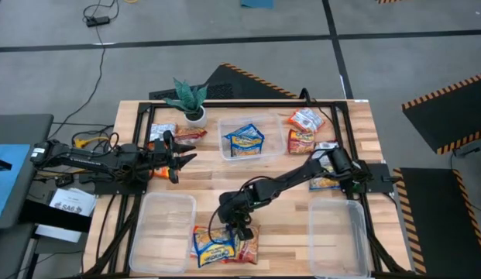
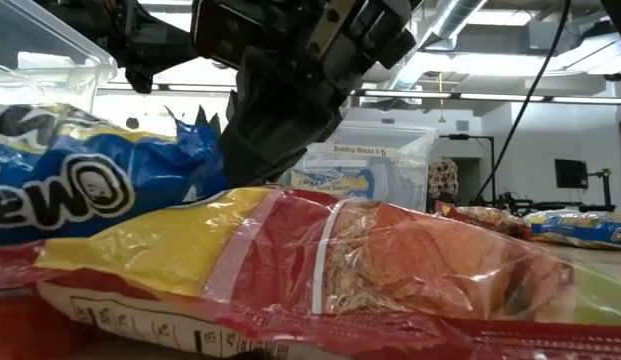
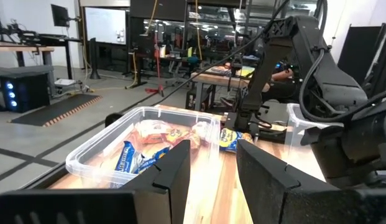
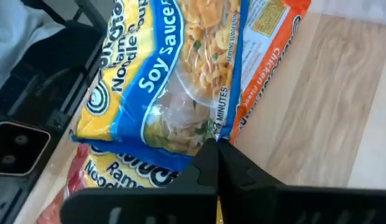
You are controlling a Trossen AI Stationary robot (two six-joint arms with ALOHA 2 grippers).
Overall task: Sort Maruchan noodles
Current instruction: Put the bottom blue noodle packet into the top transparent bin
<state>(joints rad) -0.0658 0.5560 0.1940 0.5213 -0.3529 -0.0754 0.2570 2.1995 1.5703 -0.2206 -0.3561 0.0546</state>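
Near the table's front edge lies a pile of Maruchan noodles: a blue-and-yellow soy sauce packet point(image 4: 174, 81) on top, an orange-edged packet point(image 4: 267, 50) under it and a red-and-yellow packet point(image 2: 390, 260) beside it. My right gripper point(image 4: 217, 149) is stretched out over this pile point(image 1: 217, 246), shut at the blue packet's edge. My left gripper point(image 3: 211, 168) hovers open at the table's left point(image 1: 178, 151), holding nothing. More packets lie in the far middle tub point(image 1: 244, 138). My right gripper pinches the blue-and-yellow packet's sealed side edge point(image 4: 212, 127) between its two shut fingertips. The fingers slant down at it from the table's far right. The packet lies flat on the other packets of the pile.
An empty clear tub point(image 1: 163, 232) stands near left and another point(image 1: 341, 236) near right. Loose packets lie far right point(image 1: 302, 130), right point(image 1: 325, 182) and far left point(image 1: 174, 133). A potted plant point(image 1: 192, 101) stands at the back.
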